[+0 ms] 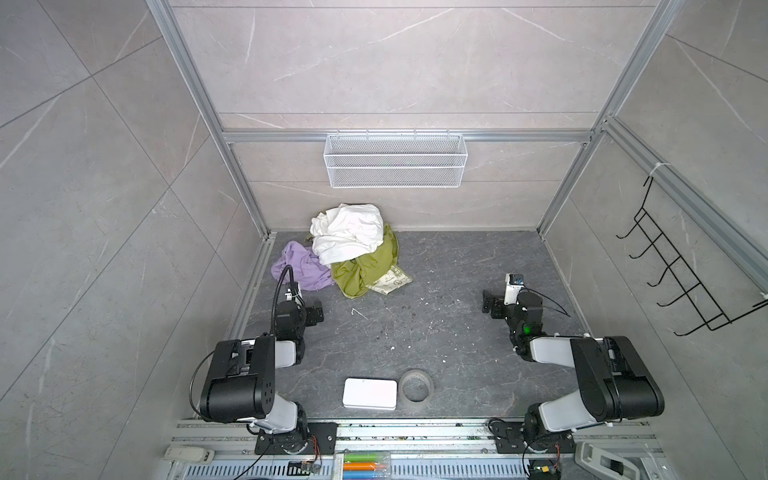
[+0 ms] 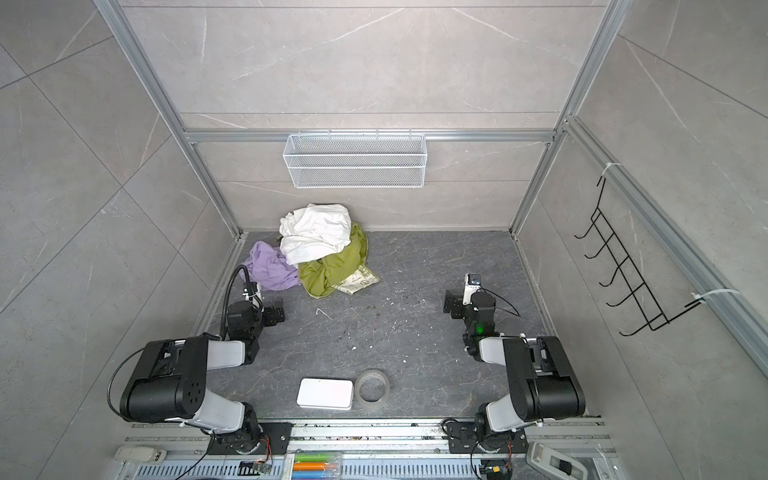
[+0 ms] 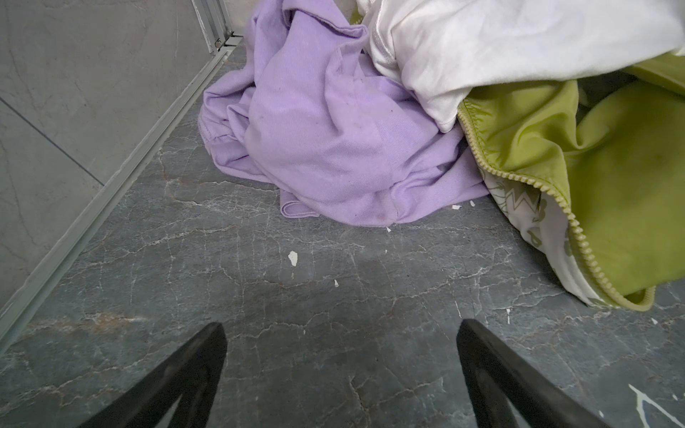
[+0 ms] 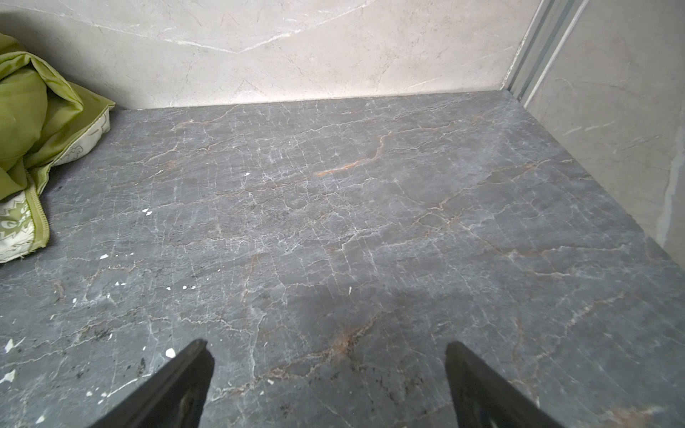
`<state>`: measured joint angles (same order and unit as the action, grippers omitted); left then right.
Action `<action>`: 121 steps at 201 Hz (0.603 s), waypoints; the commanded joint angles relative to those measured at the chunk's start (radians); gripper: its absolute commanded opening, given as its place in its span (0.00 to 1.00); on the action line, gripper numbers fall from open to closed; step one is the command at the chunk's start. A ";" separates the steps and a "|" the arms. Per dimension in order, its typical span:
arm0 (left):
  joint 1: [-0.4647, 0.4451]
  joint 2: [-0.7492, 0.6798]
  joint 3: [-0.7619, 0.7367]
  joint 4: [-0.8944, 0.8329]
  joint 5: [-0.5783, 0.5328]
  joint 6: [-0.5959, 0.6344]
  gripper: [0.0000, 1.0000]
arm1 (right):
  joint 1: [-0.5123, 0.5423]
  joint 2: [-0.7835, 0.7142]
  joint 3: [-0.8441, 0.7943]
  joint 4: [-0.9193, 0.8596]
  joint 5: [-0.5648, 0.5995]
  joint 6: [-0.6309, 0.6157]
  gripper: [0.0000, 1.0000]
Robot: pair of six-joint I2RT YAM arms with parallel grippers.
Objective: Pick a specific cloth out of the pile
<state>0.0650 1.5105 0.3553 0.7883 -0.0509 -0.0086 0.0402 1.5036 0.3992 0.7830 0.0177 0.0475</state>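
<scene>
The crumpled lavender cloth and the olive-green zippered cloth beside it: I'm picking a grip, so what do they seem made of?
The crumpled lavender cloth looks like matte cotton-type knit: fine ribbed lines, soft rounded folds. The olive-green zippered cloth looks like smoother woven fabric, perhaps synthetic: faint sheen, sharper creases, toothed zipper edge.

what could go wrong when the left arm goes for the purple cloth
1. The white cloth overlaps the lavender cloth, so pulling may drag it along.
2. The olive-green cloth lies right against the lavender one with its zipper edge; a grasp near there might pinch both.
3. The left fingers are wide open and the lavender cloth sits near the wall rail, so a low approach on that side could clip the rail.
</scene>
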 commanded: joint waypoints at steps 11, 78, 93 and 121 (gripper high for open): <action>-0.005 -0.010 0.014 0.042 -0.003 -0.011 1.00 | -0.002 -0.007 -0.007 0.030 0.011 -0.006 1.00; -0.004 -0.010 0.014 0.042 -0.002 -0.013 1.00 | -0.004 -0.005 -0.005 0.025 0.013 -0.006 1.00; -0.005 -0.010 0.014 0.042 -0.003 -0.011 1.00 | -0.002 -0.008 -0.008 0.027 0.014 -0.008 1.00; -0.005 -0.010 0.014 0.042 -0.003 -0.011 1.00 | 0.012 -0.055 0.015 -0.051 0.127 0.009 1.00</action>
<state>0.0650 1.5105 0.3553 0.7883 -0.0505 -0.0086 0.0402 1.5032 0.3988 0.7834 0.0368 0.0483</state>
